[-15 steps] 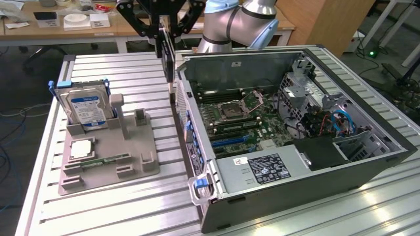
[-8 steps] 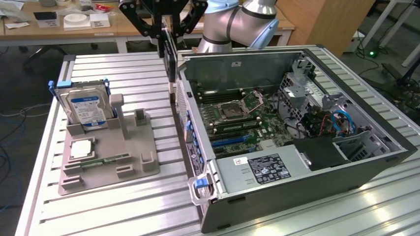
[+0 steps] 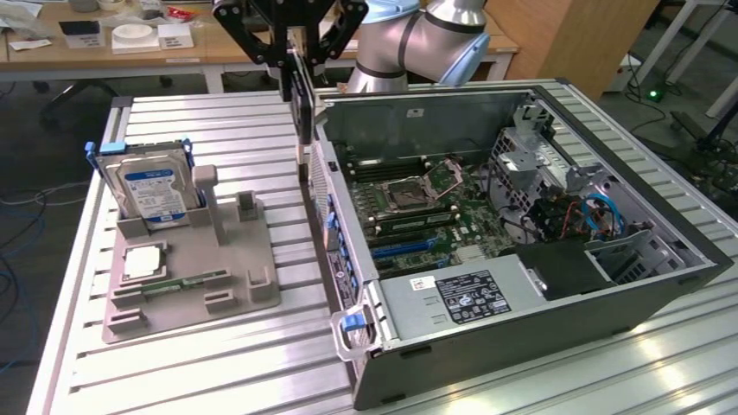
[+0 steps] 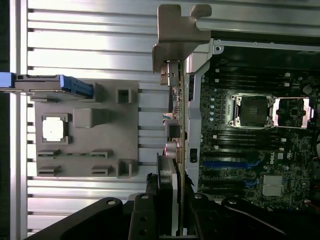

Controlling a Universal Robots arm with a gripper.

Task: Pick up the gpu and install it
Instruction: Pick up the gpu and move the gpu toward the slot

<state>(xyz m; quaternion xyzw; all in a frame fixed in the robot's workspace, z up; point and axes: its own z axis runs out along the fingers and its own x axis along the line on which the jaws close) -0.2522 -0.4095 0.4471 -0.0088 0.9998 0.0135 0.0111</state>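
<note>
The gpu is a thin dark card that hangs upright in the air, edge-on, just above the far end of the left wall of the open computer case. My gripper is shut on its upper end. In the wrist view the gpu runs along the case wall, its silvery bracket at the far end, and my gripper clamps it from both sides. The motherboard with its blue slots lies just beside the card, inside the case.
A grey fixture tray on the slatted metal table holds an upright hard drive, a square chip and a narrow green memory stick. The power supply and cables fill the case's near and right parts.
</note>
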